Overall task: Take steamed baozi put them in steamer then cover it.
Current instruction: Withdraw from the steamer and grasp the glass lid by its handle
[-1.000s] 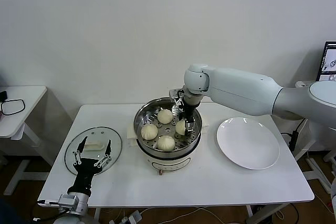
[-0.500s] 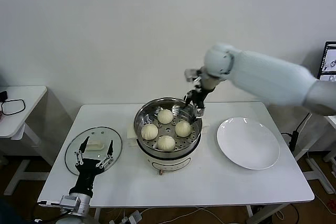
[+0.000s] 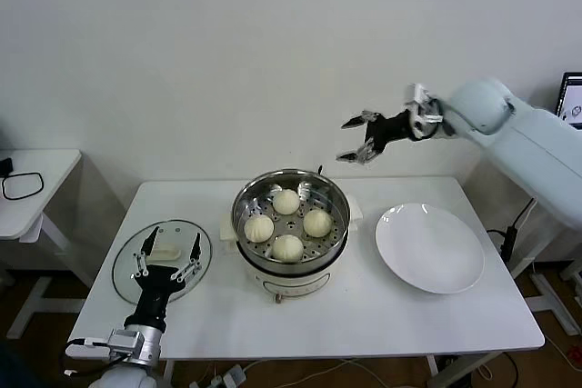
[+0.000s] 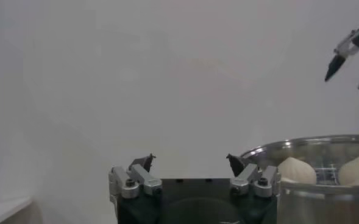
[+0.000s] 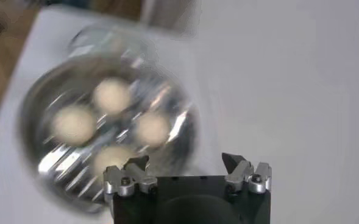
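Four cream-white baozi (image 3: 287,222) lie on the perforated tray inside the shiny steel steamer (image 3: 293,181) on its cream base at the table's middle. They show blurred in the right wrist view (image 5: 113,96), and two show in the left wrist view (image 4: 296,170). The glass cover (image 3: 129,256) with its white handle lies flat on the table at the left. My left gripper (image 3: 165,254) is open and empty, well above the cover's near edge. My right gripper (image 3: 359,138) is open and empty, high in the air above and right of the steamer.
A flat white plate (image 3: 429,247) lies to the right of the steamer. A small white side table (image 3: 36,179) stands at the far left. A wall stands close behind the table.
My right gripper has left the steamer and risen up and to the right. My left gripper has edged slightly right.
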Robot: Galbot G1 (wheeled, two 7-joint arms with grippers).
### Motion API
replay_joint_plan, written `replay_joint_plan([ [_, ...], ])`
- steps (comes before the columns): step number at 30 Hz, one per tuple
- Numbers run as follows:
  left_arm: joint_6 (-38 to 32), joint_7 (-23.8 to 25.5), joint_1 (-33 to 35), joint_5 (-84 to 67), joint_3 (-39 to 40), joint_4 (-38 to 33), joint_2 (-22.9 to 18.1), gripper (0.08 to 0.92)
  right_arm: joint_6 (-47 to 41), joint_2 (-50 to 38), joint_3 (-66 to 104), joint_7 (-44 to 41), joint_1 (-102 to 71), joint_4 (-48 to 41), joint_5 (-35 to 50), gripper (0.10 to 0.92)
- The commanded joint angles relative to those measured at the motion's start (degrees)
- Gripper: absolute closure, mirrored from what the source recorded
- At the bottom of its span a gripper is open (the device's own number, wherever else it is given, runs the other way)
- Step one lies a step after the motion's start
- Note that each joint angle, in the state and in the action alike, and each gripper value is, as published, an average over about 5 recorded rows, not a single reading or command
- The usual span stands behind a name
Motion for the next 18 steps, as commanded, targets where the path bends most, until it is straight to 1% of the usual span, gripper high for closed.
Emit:
replay_joint_plan([
  [1,2.63,-1.67,-1.59,-0.54,0.72,-0.70,0.59,0.177,14.38,-4.53,42.50,36.61,-42.17,13.57,7.26,0.203],
  [5,3.06,-1.98,-1.90,-1.63,0.28,-1.79,0.76,0.177,17.03,0.39,54.80,39.39,-57.78,19.15,3.42,0.203],
  [9,1.53,-1.10,-2.04,-1.76,0.66,-1.84,1.32,0.177,19.41,7.51,62.88,40.94,-69.79,24.49,-1.09,0.203],
  [14,-1.35,-0.90,-1.88,-1.62,1.12,-1.27,1.38,0.177,24.95,17.54,65.40,43.35,-81.02,28.24,-7.68,0.203],
  [18,-2.65,-0.90,-1.55,-1.26,0.83,-0.73,1.47,0.177,29.73,23.36,64.12,45.08,-86.70,29.61,-12.21,0.203],
])
